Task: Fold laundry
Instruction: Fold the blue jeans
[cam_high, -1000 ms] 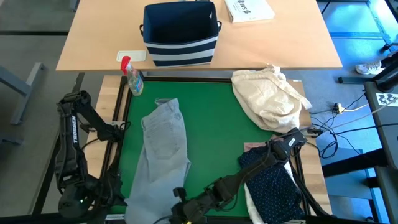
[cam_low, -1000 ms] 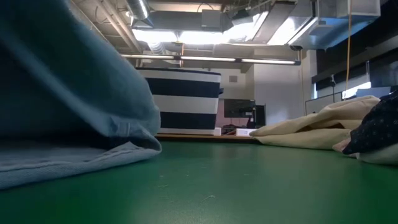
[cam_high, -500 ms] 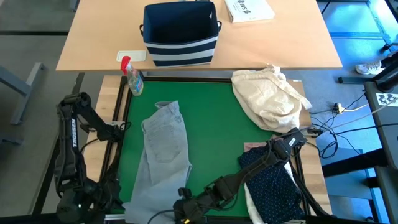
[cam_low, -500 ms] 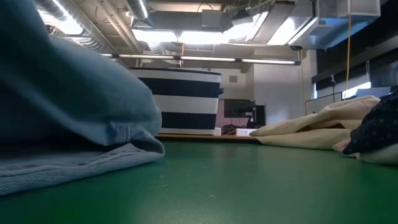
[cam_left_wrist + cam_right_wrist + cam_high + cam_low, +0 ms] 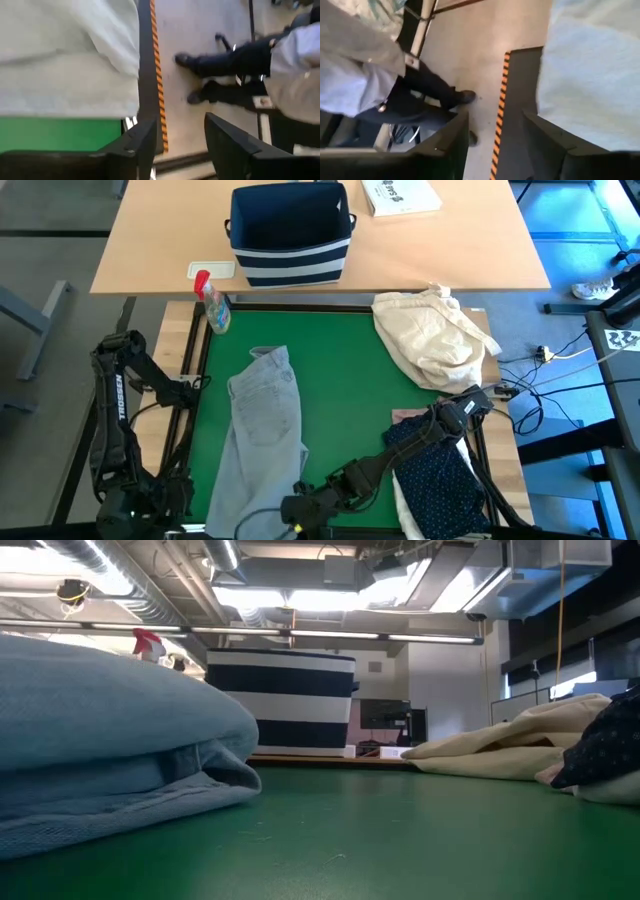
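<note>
Landmark: green mat (image 5: 350,380) covering the table (image 5: 192,330); all places below are given relative to it.
Light grey jeans (image 5: 262,435): lying lengthwise on the mat's left half, waistband toward the far edge, legs running to the near edge. In the low view the jeans (image 5: 110,750) lie as a folded heap resting on the mat (image 5: 400,840).
Navy white-dotted shirt (image 5: 440,480): at the mat's near right corner, lying over a white shirt (image 5: 408,515) whose edge shows beside it; a strip of the pale pink top (image 5: 405,417) shows just beyond it.
Left tool (image 5: 172,145): off the mat's near left corner, beyond the table edge. Fingers (image 5: 137,145) stand parted with bare floor between them; nothing held. Jeans fabric (image 5: 65,60) and a strip of mat (image 5: 60,132) show beside it.
Right tool (image 5: 492,145): at the mat's near edge, by the jeans' leg ends. Fingers (image 5: 545,140) stand apart, nothing between them; pale jeans fabric (image 5: 595,65) lies beside them, not gripped.
Cream-beige cloth bundle (image 5: 435,335): heaped on the mat's far right corner.
Navy striped bin (image 5: 290,235): on the wooden table beyond the mat's far edge.
Spray bottle (image 5: 213,305): upright at the mat's far left corner.
Person (image 5: 280,65): standing on the floor off the mat's near side; dark trousers and shoes seen in both wrist views.
</note>
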